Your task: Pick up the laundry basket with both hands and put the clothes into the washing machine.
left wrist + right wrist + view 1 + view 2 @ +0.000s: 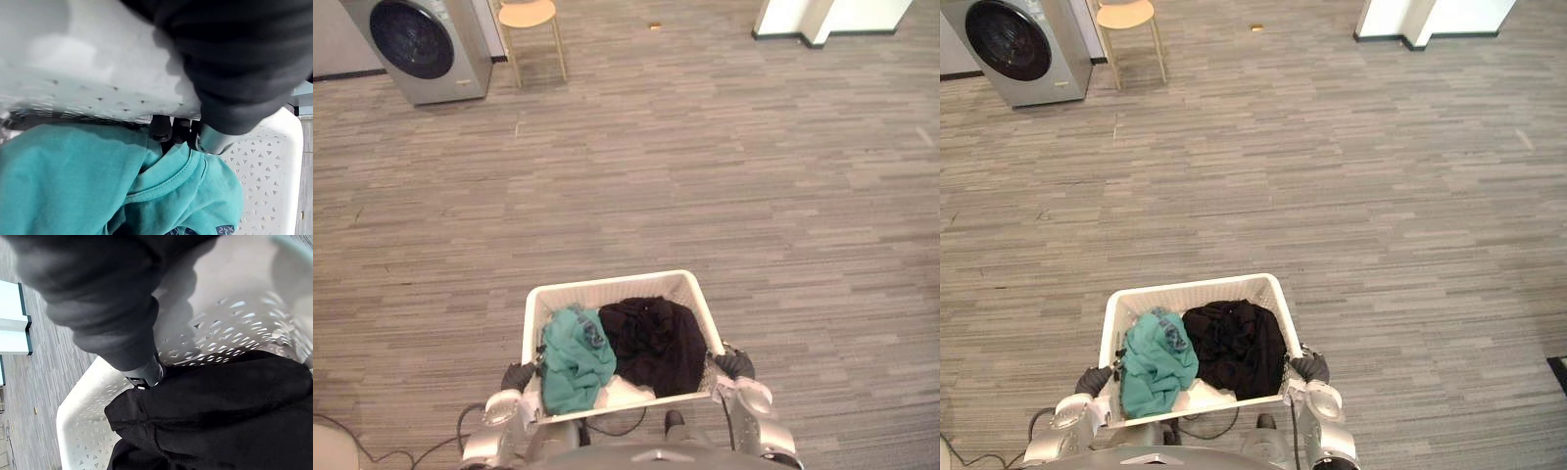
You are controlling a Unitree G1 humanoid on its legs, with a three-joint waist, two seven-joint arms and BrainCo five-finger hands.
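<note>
A white perforated laundry basket (pixel 607 286) is held up off the floor, close in front of me. Inside it lie a teal garment (pixel 573 362) on the left, a black garment (pixel 656 343) on the right and a bit of white cloth (pixel 625 394) at the near edge. My left hand (pixel 518 376) grips the basket's left side, its dark fingertips (pixel 161 128) hooked over the rim above the teal garment (pixel 98 181). On the right side my right hand (pixel 734 365) curls a fingertip (pixel 146 374) over the rim by the black garment (pixel 220 416). The grey washing machine (pixel 416 44) stands far off at the back left, its round dark door shut.
A wooden stool (pixel 530 20) stands just right of the washing machine. White wall bases (pixel 813 20) are at the back right. A small brown object (pixel 655 26) lies on the far floor. Grey plank flooring (pixel 705 176) stretches between me and the machine.
</note>
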